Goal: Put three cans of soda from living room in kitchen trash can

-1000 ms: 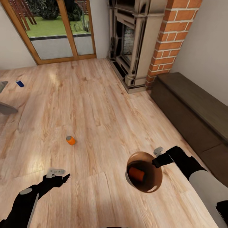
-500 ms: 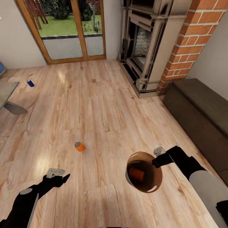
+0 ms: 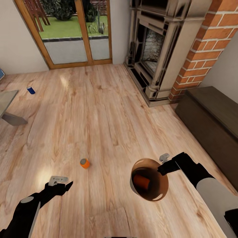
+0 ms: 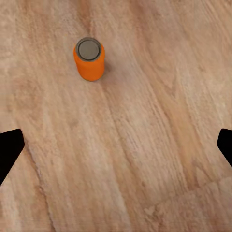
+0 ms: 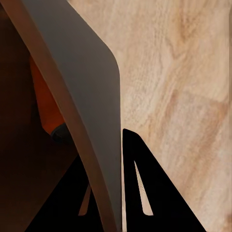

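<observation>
An orange soda can (image 3: 84,163) stands upright on the wood floor, a little ahead and to the right of my left gripper (image 3: 64,185). The left wrist view has this can (image 4: 89,59) ahead of the open left gripper (image 4: 116,150), whose fingertips (image 4: 9,150) sit far apart. A blue soda can (image 3: 30,90) stands far off at the left. My right gripper (image 3: 162,168) is shut on the rim of the trash can (image 3: 158,193), held above the floor. Another orange can (image 3: 142,180) lies inside it. In the right wrist view the fingers (image 5: 140,193) pinch the bin wall (image 5: 92,96).
A fireplace (image 3: 155,49) and brick column (image 3: 205,49) stand at the back right. Along the right wall runs a dark low cabinet (image 3: 211,115). Glass doors (image 3: 72,29) are at the back. A grey table corner (image 3: 6,109) juts in at the left.
The whole picture has shifted, so the camera has moved. The floor's orange can now sits lower in view, closer to my left gripper. Both arms keep their pose.
</observation>
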You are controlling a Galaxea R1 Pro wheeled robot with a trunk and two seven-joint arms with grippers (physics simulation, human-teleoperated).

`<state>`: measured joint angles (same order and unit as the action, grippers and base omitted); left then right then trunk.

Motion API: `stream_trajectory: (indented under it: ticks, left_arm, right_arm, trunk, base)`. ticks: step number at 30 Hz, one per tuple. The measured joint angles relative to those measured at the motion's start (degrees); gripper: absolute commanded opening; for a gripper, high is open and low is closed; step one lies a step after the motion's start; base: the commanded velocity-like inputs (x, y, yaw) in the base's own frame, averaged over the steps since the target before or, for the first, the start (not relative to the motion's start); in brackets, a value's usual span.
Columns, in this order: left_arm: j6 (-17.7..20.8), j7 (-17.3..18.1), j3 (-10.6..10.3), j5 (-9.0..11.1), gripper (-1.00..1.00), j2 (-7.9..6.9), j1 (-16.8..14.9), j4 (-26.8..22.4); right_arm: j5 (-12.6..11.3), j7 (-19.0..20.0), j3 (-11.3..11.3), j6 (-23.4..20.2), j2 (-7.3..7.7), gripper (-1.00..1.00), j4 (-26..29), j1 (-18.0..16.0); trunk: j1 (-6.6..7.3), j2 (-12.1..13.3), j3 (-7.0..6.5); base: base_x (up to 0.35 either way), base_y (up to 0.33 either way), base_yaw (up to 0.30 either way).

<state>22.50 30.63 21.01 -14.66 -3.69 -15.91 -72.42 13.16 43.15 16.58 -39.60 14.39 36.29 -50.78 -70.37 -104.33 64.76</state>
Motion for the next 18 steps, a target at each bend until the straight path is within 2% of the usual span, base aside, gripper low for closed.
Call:
stream_trajectory:
  ticks: [18]
  left_arm:
    - [0.3, 0.1, 0.0, 0.0, 1.0, -0.01, 0.0, 0.0]
  right_arm:
    - [0.0, 0.0, 0.0, 0.0, -0.14, -1.0, 0.0, 0.0]
  trunk:
    - [0.0, 0.0, 0.0]
  base:
    - [0.304, 0.116, 0.0]
